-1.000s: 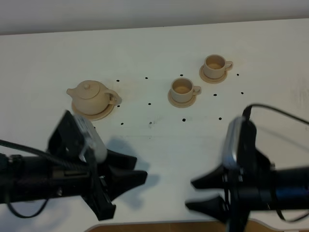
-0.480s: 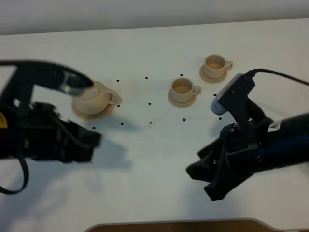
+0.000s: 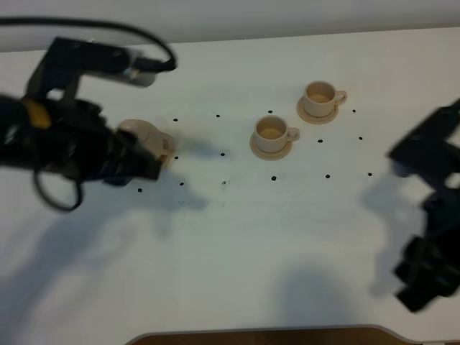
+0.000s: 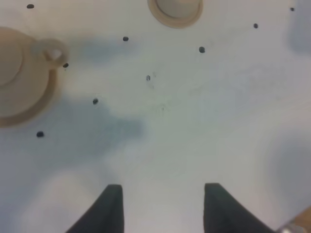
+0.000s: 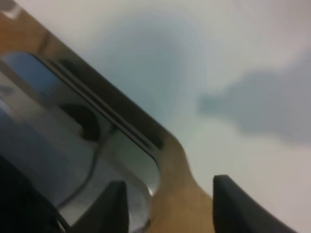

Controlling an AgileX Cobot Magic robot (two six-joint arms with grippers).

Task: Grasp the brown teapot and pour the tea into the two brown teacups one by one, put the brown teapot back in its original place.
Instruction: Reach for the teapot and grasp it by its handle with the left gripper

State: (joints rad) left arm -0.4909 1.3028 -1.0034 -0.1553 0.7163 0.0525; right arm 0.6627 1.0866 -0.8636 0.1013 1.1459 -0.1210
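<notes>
Tan teapot [image 4: 9, 63] near left tool [image 4: 163, 190], off to its side, untouched

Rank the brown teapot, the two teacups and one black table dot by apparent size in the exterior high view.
1. Brown teapot: largest, even with the left arm hiding part of it.
2. Middle teacup and rear teacup: they look alike, so not ranked.
3. Black dot: smallest.

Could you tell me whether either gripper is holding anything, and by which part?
Nothing is held: the left gripper and right gripper are both open and empty; the pale beige ceramic teapot sits ungripped.
</notes>
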